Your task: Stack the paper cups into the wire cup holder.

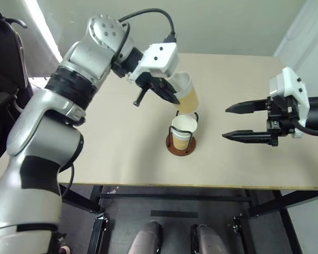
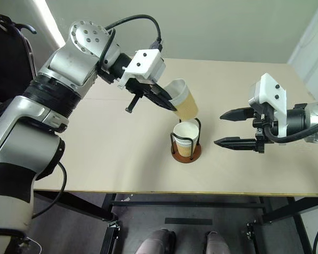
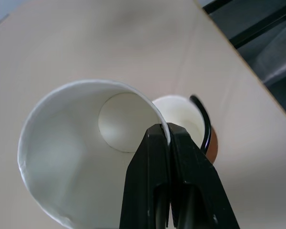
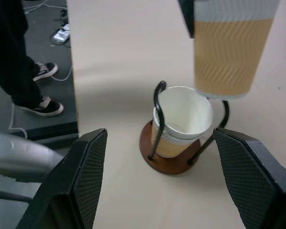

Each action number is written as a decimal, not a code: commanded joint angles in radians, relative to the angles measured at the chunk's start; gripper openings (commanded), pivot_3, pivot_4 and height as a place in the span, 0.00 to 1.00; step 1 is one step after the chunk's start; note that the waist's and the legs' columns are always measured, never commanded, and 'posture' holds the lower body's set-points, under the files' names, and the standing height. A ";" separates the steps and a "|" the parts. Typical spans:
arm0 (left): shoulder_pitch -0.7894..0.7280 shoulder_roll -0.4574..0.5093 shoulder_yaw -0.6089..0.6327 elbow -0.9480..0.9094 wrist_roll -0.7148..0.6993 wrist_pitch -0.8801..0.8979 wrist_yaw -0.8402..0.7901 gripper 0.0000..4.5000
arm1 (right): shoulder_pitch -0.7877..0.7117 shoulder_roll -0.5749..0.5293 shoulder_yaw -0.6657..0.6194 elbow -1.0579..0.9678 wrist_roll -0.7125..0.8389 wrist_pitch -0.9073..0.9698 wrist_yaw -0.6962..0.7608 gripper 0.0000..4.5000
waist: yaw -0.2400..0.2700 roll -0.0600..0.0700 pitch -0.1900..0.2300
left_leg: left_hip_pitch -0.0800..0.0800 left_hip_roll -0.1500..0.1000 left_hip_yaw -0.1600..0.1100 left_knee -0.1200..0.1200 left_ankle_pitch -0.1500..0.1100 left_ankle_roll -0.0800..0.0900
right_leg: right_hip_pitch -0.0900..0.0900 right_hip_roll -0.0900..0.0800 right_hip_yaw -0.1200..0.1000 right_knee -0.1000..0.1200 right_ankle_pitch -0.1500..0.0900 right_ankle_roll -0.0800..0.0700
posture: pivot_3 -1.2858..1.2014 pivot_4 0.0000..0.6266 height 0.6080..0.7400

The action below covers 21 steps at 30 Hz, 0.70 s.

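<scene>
**Cup held above the holder, tilted off its line**

The left gripper [image 1: 167,91] is clamped on the rim of a paper cup [image 1: 186,95], one finger inside the wall, one outside. The cup hangs in the air just above the wire cup holder [image 1: 181,144] — its base points down toward the holder, its mouth leans back toward the left arm, so its long axis is tilted. The holder stands upright on the table [image 1: 111,148], with nested cups [image 1: 183,128] already seated in it. My judgement: the carried cup needs uprighting, then lowering straight in. The right gripper [image 1: 249,121] hovers to the right, jaws wide, empty — the left arm is nearer.
</scene>
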 commanded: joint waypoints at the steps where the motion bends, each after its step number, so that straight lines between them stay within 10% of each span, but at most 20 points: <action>1: -0.042 0.014 -0.039 -0.018 -0.045 -0.006 -0.029 0.01 | 0.003 0.003 -0.052 -0.030 0.018 0.001 -0.025 0.80 | -0.001 0.000 0.000 | 0.000 0.000 0.000 0.000 0.000 0.000 | 0.000 0.001 0.000 0.000 0.000 0.000 | 0.52 0.24 1.00; 21: -0.050 -0.008 -0.113 0.034 -0.066 -0.074 -0.029 0.01 | 0.058 0.002 -0.092 -0.060 0.044 0.000 -0.075 0.80 | 0.001 0.000 0.000 | 0.000 -0.001 0.002 0.000 0.001 0.001 | 0.000 0.001 0.000 0.000 -0.001 0.003 | 0.52 0.24 1.00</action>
